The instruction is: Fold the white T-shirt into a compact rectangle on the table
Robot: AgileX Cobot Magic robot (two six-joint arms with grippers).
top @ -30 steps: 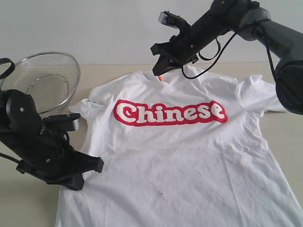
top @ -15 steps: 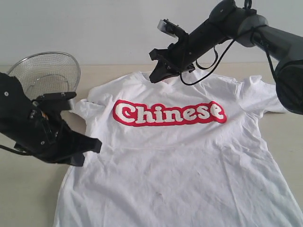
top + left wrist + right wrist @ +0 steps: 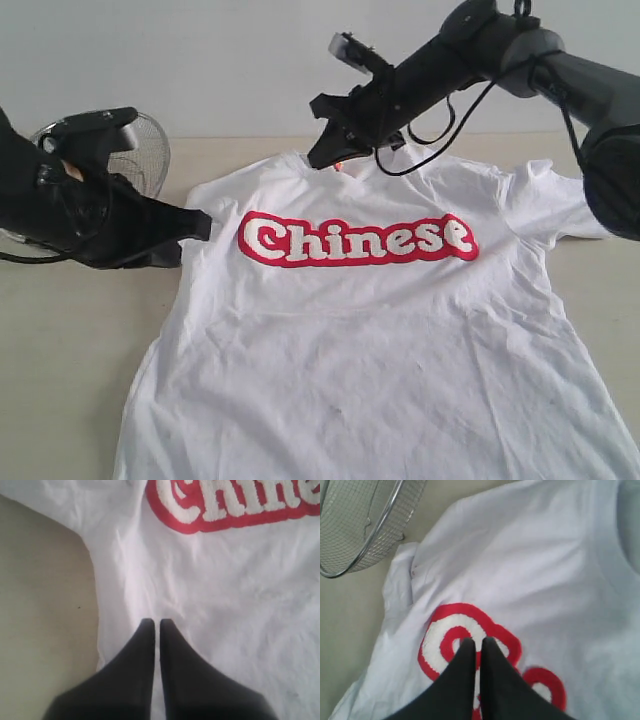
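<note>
The T-shirt (image 3: pixel 380 340) lay spread flat on the surface (image 3: pixel 60 380), collar toward the far side. The mesh bowl (image 3: pixel 150 160) sat at far left, near the sleeve. The left fingers (image 3: pixel 195 225) hung over the shirt's left edge, and the right fingers (image 3: pixel 318 155) over the collar.

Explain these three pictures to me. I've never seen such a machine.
It is a robot with two arms, each ending in a two-fingered gripper. The wide picture comes from a camera off the arms; the other two come from cameras on the wrists. A white T-shirt lies flat, lettering up, on the table, with a wire-mesh bowl beside it. The left gripper is at the shirt's side edge, the right gripper near the collar. Both are shut, holding nothing.
</note>
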